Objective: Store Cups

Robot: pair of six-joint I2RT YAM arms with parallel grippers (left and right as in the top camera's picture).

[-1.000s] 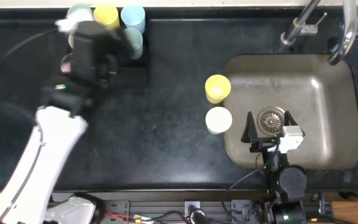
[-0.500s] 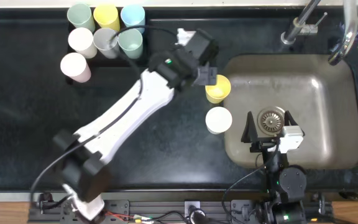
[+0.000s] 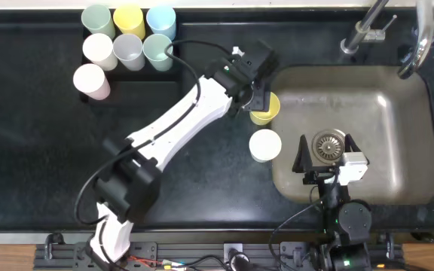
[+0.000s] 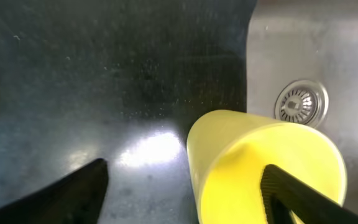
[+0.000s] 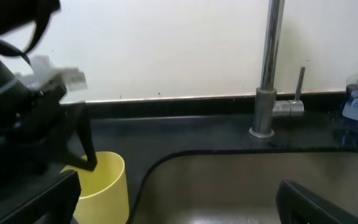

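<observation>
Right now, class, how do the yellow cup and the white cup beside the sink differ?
The yellow cup is yellow, the white cup white. The open left gripper straddles the yellow cup's wall, one finger inside; the white cup stands free. Both stand on the dark counter by the sink.

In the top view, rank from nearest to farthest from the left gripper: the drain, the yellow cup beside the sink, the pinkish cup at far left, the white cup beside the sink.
From the left gripper:
1. Yellow cup, at the jaws, by the sink.
2. White cup, next to it.
3. Drain, inside the sink.
4. Pinkish cup, far left.
</observation>
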